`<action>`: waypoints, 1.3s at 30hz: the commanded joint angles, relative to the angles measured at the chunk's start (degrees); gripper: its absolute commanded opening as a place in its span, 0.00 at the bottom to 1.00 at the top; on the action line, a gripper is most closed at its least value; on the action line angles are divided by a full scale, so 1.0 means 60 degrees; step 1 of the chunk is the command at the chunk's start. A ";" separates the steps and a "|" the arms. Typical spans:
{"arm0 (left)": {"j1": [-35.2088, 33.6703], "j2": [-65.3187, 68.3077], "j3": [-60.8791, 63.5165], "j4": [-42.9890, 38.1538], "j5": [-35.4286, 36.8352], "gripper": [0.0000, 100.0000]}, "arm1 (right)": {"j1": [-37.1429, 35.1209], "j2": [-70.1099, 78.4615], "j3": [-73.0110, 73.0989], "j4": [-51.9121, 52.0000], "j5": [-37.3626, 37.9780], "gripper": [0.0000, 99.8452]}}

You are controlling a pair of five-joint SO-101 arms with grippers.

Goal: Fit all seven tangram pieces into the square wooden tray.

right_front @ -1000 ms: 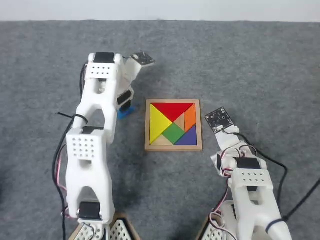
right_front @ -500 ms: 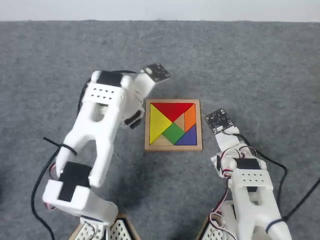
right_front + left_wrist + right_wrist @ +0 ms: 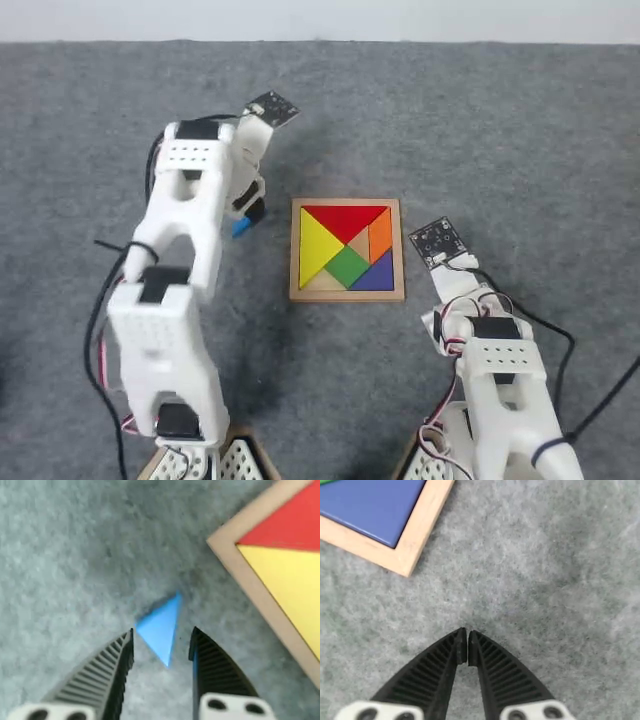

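Observation:
The square wooden tray point(image 3: 347, 205) lies mid-table with red, yellow, green, orange and dark blue pieces in it; bare wood shows at its centre and lower left corner. A small light blue triangle point(image 3: 241, 227) lies on the carpet just left of the tray. My left gripper point(image 3: 163, 631) hovers low over this triangle point(image 3: 161, 622), open, with one finger on each side and gaps between. The tray's corner point(image 3: 250, 587) is close by. My right gripper point(image 3: 467, 632) is shut and empty, over bare carpet off the tray's near right corner point(image 3: 415, 545).
Grey carpet covers the whole table. The left arm point(image 3: 190, 230) stretches along the tray's left side. The right arm point(image 3: 490, 360) rests at the front right. Open carpet lies beyond the tray and to its right.
The left arm swung right toward the tray's far left corner half a second ago, then came back left. Its gripper now stands over the blue triangle. The right arm has kept still.

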 commanded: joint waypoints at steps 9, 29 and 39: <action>-0.0498 0.3238 -0.4711 0.2256 -0.0176 0.18 | 0.0051 -0.0315 -0.0073 -0.0168 -0.0059 0.01; -0.0059 0.2945 -0.4432 0.3575 0.0220 0.09 | 0.0051 -0.0315 -0.0073 -0.0168 -0.0059 0.01; 0.1114 0.0059 -0.1106 0.3487 0.0630 0.07 | 0.0051 -0.0315 -0.0073 -0.0168 -0.0059 0.01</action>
